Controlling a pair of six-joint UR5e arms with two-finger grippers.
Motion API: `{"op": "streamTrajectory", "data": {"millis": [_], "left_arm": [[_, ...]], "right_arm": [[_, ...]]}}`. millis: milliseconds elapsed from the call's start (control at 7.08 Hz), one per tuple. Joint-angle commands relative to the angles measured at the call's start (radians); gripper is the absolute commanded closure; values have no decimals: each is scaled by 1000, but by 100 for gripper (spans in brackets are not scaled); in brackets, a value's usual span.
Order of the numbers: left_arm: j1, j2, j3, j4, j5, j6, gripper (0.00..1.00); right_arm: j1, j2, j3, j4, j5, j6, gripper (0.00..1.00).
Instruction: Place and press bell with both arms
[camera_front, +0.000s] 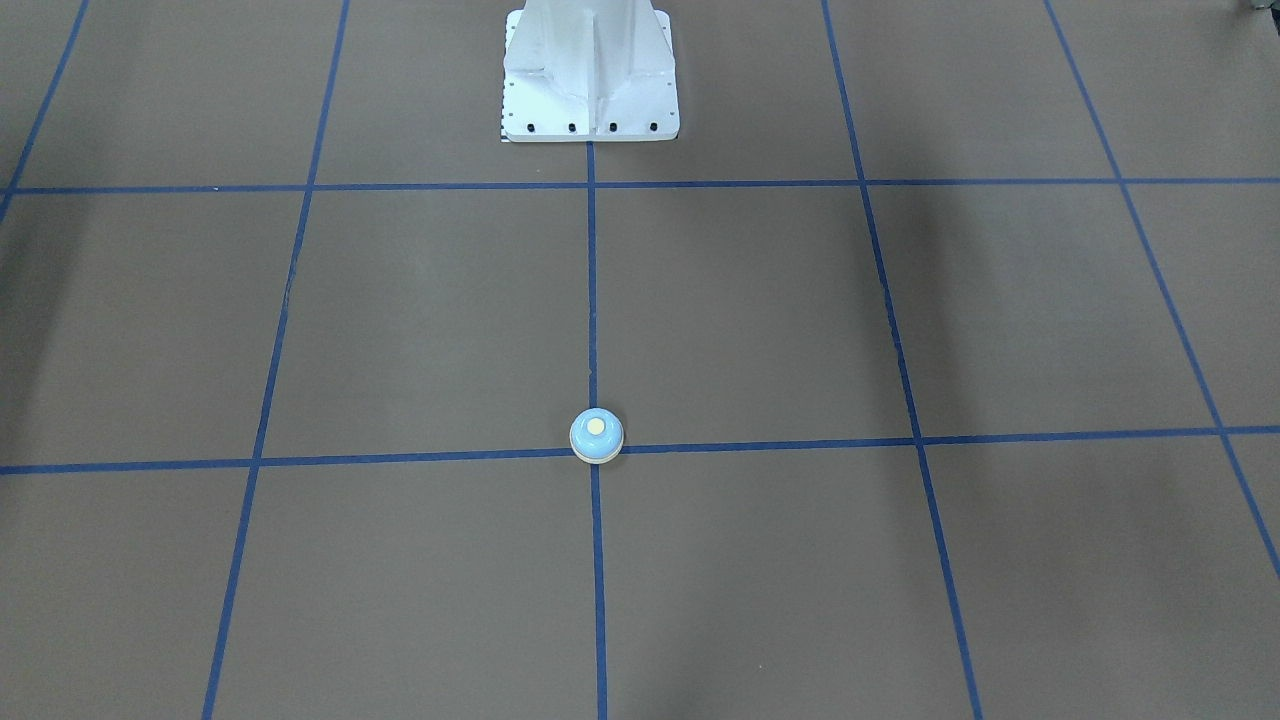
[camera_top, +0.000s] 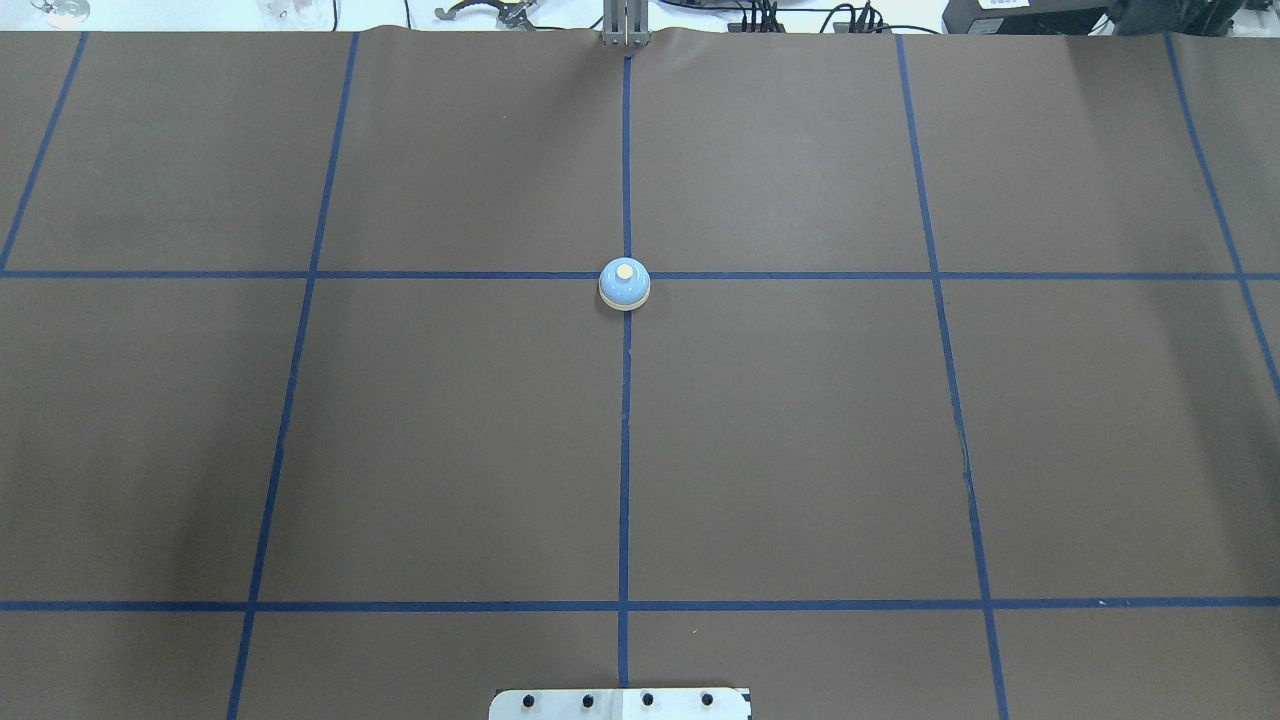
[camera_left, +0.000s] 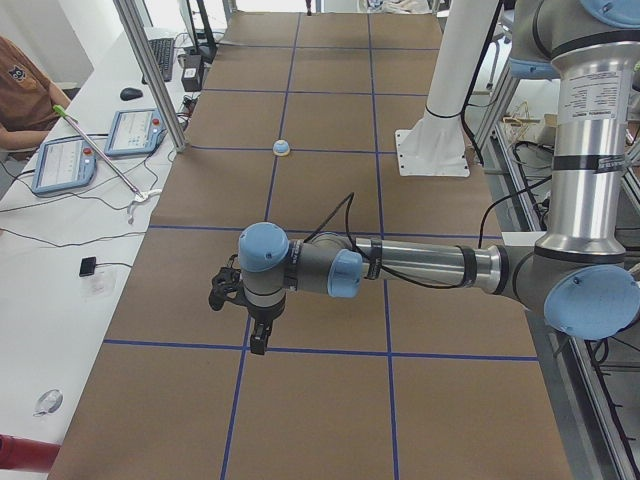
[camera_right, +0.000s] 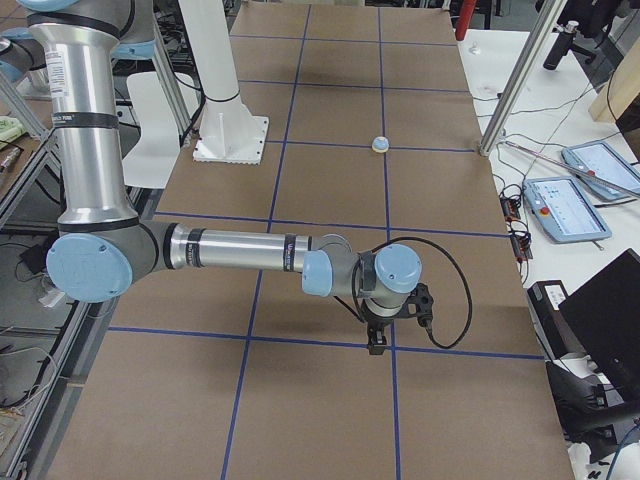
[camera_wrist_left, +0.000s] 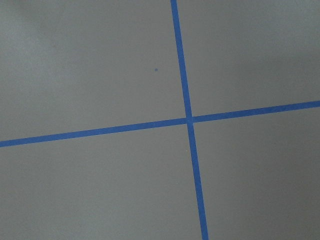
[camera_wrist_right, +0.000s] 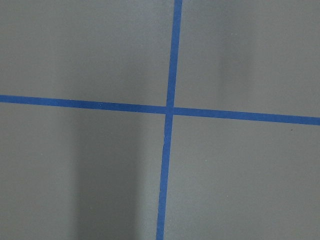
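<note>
Bright, even light. Soft broad shadows darken the surface at nine and three o'clock in the overhead view; wrist views look washed grey.

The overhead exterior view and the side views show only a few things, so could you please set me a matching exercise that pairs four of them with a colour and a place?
Things:
1. bell
2. pedestal
3. left arm
4. table cover

Descriptions:
A. brown, gridded with blue tape
B. grey and silver with light-blue joint caps, stretched out low
C. light blue with a cream button, sitting on a tape crossing
D. white, standing on the robot's side of the table cover

Pairs: 1-C, 2-D, 3-B, 4-A.
</note>
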Motion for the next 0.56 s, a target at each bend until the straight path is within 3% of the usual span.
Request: {"op": "streamTrajectory", "data": {"millis": [0, 424], "left_arm": [[0, 0, -1, 1, 0, 0, 0], [0, 0, -1, 1, -1, -2, 0]], "right_arm": [[0, 3, 9, 2, 0, 0, 0], [2, 12, 17, 1, 0, 0, 0]]}}
